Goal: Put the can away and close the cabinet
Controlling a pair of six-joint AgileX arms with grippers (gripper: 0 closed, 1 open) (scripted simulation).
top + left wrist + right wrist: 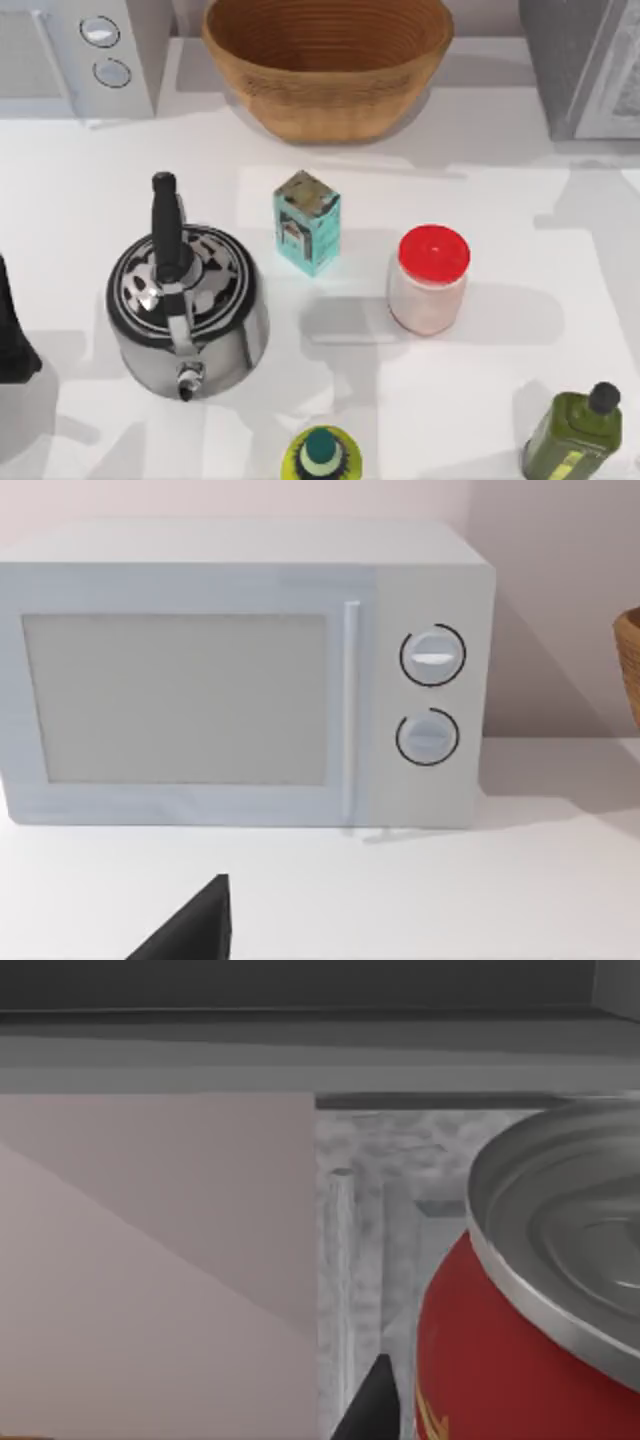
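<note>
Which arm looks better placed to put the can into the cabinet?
The right: the can sits right at its wrist camera, with the cabinet close behind. The left arm is at the table's left edge, facing the microwave.

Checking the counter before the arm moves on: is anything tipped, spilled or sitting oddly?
Nothing stands out. The kettle, teal carton, red-lidded jar and olive oil bottle all stand upright, unspilled. The can is close to the right wrist camera.

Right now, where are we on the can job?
Done: the can is off the table, close up at the right wrist camera, apparently held by the right gripper. In hand: carrying it toward the grey cabinet ahead. Left: place it inside and shut the cabinet. The left arm sits parked at the table's left edge.
</note>
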